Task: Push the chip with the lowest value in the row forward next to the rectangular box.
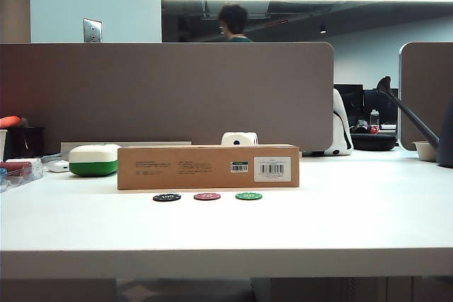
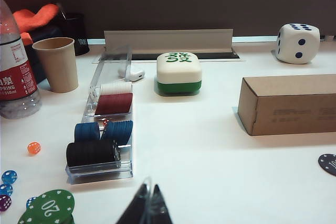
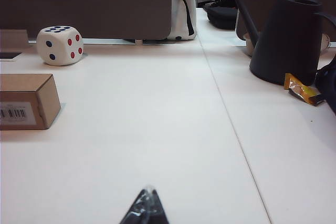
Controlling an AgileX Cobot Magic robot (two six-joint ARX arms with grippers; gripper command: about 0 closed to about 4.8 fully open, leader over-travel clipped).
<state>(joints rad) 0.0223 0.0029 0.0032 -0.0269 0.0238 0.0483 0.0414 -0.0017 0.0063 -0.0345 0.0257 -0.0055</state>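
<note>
Both of my claws show only as dark tips at the edge of their own wrist views: the left claw (image 2: 148, 208) low over the counter (image 1: 340, 224) near the chip tray, the right claw (image 3: 144, 209) over bare counter well to the right of the box. Each pair of tips sits pressed together with nothing between them, though so little of either shows that I see no more. Neither claw appears in the exterior view.

The row (image 1: 207, 196) holds three chips just in front of the rectangular box (image 1: 208, 167): one black chip (image 1: 167, 197), the chip (image 1: 207, 196) in dark red at the middle, and one green chip (image 1: 248, 195). They lie close to the box; I cannot tell whether any touches it. The red chip's number is too small to read. From my left wrist, only a cut-off sliver of the black one shows.

One white-and-green case (image 1: 93, 160) stands left of the box, and one large die (image 1: 239, 138) sits behind it, mostly hidden. A clear tray (image 2: 107, 129) holds stacked chips beside one paper cup (image 2: 56, 64) and a half-cropped bottle (image 2: 14, 72). One dark kettle (image 3: 289, 38) stands far right.
</note>
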